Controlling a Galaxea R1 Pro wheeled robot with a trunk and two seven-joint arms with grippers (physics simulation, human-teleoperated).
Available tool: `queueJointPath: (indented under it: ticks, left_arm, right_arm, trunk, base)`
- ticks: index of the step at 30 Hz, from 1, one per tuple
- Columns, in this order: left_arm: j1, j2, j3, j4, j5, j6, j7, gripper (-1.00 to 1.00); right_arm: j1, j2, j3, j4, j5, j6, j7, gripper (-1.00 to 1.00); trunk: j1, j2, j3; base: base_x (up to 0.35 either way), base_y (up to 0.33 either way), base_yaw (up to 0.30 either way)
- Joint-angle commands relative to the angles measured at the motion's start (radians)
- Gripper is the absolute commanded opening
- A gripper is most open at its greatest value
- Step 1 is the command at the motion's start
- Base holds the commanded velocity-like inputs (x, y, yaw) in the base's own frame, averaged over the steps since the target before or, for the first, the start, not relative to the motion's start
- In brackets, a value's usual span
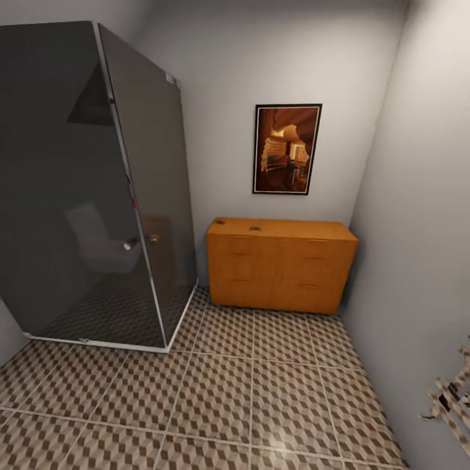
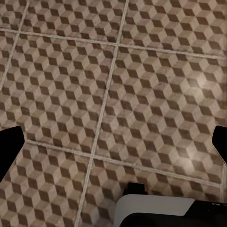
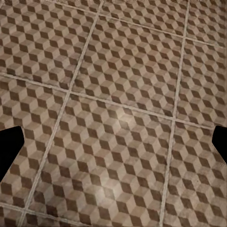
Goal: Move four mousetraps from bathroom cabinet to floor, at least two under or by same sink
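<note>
The orange-brown wooden cabinet (image 1: 281,264) stands against the far wall, its drawer fronts shut. Two tiny flat pieces that look like mousetraps lie on its top, one near the left end (image 1: 220,222) and one a little to the right (image 1: 255,228); they are too small to make out. The cube-patterned bathroom floor (image 1: 215,385) stretches from me to the cabinet. My left gripper (image 2: 113,146) hangs open over bare tiles, its dark fingertips (image 2: 9,146) far apart. My right gripper (image 3: 113,142) is also open above bare tiles. The sink is out of view.
A dark glass shower enclosure (image 1: 91,189) fills the left corner, its base rail (image 1: 98,341) on the floor. A framed picture (image 1: 287,149) hangs above the cabinet. The grey right wall (image 1: 418,228) is close, with a pale rack (image 1: 450,398) low on it.
</note>
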Motion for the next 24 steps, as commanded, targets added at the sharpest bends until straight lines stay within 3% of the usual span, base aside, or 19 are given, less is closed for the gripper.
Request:
queueJointPath:
  ticks: [1, 24]
  left_arm:
    - [-0.001, 0.000, -0.009, 0.000, 0.004, -0.002, 0.005, 1.00]
    - [-0.001, 0.000, -0.009, 0.000, 0.005, -0.002, 0.005, 1.00]
  right_arm:
    - [-0.001, 0.000, 0.009, 0.000, -0.010, -0.003, -0.002, 1.00]
    - [-0.001, 0.000, 0.009, 0.000, -0.008, -0.003, -0.002, 1.00]
  trunk:
    - [0.001, -0.002, -0.002]
    - [0.001, -0.002, -0.002]
  base:
    - [0.250, -0.070, -0.006]
    - [0.275, -0.007, -0.001]
